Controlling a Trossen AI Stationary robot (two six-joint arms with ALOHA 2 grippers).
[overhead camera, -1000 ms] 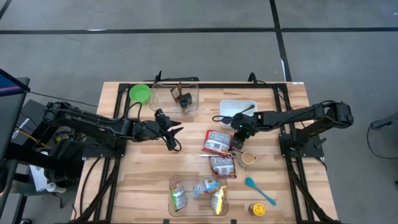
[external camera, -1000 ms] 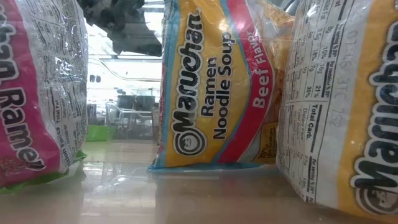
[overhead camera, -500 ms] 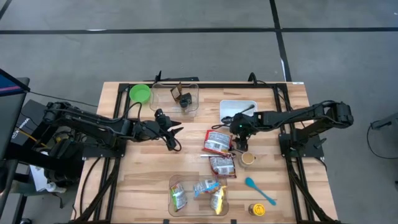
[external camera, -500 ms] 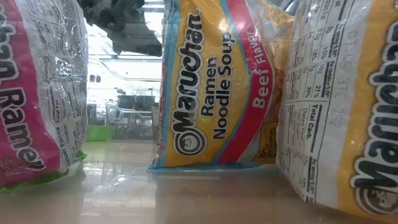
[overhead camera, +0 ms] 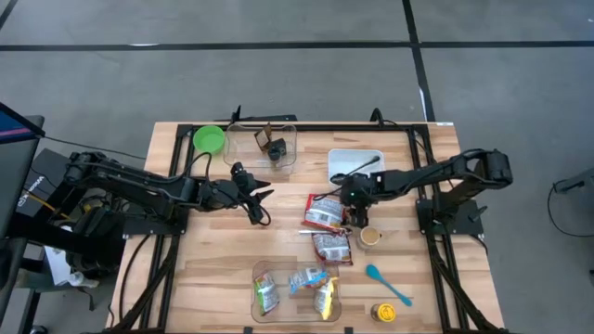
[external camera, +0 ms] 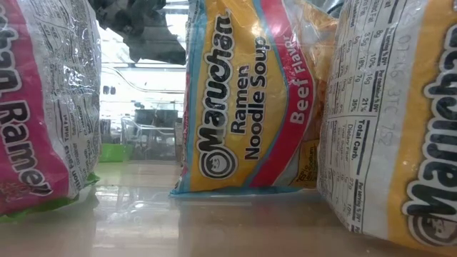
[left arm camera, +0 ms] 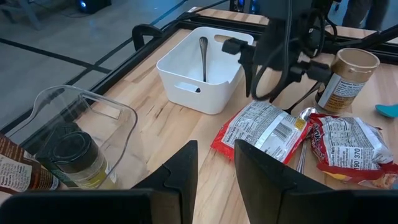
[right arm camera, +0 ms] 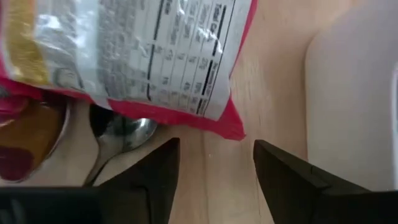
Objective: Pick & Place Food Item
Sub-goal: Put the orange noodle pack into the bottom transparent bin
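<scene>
My right gripper point(overhead camera: 355, 215), fingers spread and empty, hangs over the near corner of the ramen packet point(overhead camera: 324, 211). The packet's length runs away toward mid-table, and my left gripper point(overhead camera: 261, 208) waits farther off, its fingers slightly parted around nothing.

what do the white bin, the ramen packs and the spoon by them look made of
White bin: likely plastic, matte, opaque, with smooth moulded walls and rounded corners. Ramen packs: thin glossy plastic film, crinkled and catching glare, printed with labels. Spoon: apparently metal, with a silvery, mirror-like bowl showing reflections.
</scene>
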